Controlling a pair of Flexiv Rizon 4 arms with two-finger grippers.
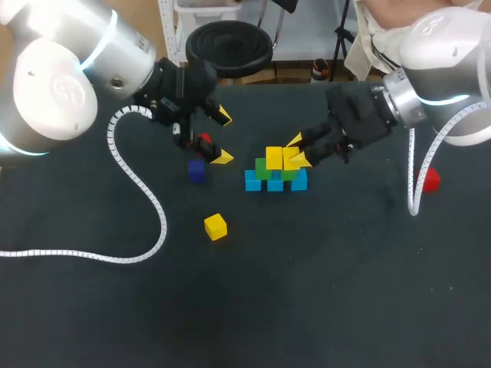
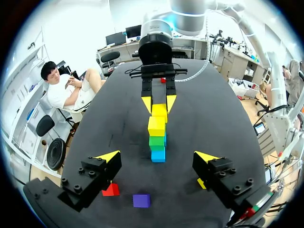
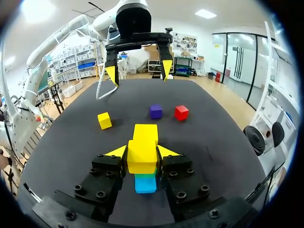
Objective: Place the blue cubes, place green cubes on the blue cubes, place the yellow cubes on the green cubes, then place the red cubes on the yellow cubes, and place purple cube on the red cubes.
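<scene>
Right claw (image 3: 142, 152): closed on a yellow cube (image 3: 141, 162), one finger against each of two opposite faces. The gripped yellow cube sits on the green cubes (image 1: 263, 169), at the top level of the stack.

A second yellow cube (image 3: 145, 133) stands just ahead of the gripped one, touching it, on the same level.

Stack: three blue cubes (image 1: 275, 184) in a row on the worktop (image 1: 322, 291), two green cubes on them, two yellow cubes on the green.

Left claw (image 1: 222, 136): open wide, holding nothing, positioned above the worktop near the stack and facing the right claw across it.

A red cube (image 1: 204, 140) lies on the worktop by one finger of my left claw. The purple cube (image 1: 197, 170) lies just beside it.

A loose yellow cube (image 1: 215, 227) lies on the worktop, apart from the stack.

A second red cube (image 1: 431, 179) lies well apart, on the side of my right arm.
</scene>
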